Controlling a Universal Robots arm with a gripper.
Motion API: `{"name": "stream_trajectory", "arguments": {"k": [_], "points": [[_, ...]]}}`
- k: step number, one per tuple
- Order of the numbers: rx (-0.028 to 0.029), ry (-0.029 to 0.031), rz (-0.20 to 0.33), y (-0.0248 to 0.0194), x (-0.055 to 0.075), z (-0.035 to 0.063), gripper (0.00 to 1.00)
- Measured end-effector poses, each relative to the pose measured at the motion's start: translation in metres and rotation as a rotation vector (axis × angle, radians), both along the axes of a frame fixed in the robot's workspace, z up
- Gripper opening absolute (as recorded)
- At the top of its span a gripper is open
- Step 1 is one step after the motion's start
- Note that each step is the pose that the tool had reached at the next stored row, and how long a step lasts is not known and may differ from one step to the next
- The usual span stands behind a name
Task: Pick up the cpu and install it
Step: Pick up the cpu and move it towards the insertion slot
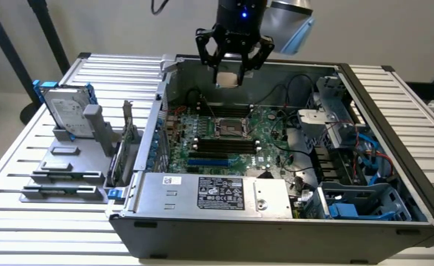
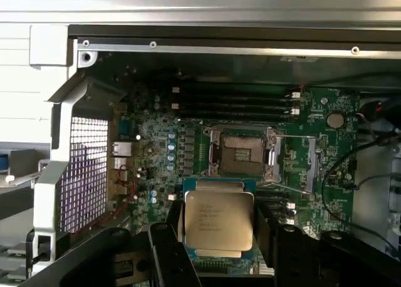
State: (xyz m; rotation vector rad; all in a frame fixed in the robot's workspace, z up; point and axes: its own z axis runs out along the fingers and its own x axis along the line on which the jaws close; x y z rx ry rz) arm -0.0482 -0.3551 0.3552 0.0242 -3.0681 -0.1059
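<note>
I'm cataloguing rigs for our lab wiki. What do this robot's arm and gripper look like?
The gripper is black, with jointed, linked fingers on a blocky body that carries a small blue light. Above it, the arm shows a rounded silver-grey joint with a pale blue cap.

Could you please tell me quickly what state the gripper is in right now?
Gripper: closed on the chip, holding it in the air over the open computer case.
</note>
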Motion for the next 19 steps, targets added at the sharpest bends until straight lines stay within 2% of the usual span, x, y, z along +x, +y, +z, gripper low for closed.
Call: {"name": "stream_trajectory", "arguments": {"k": [4, 9, 16, 19], "points": [[-0.0001, 0.0001, 0.0, 0.0103, 0.009, -0.0072, 0.55], [0.0, 0.0001, -0.001, 0.0204, 0.016, -0.0163, 0.55], [-0.0002, 0.0001, -0.008, 0.0218, 0.022, -0.0291, 0.55], [-0.0007, 0.0016, -0.009, 0.0218, 0.022, -0.0301, 0.55]]}}
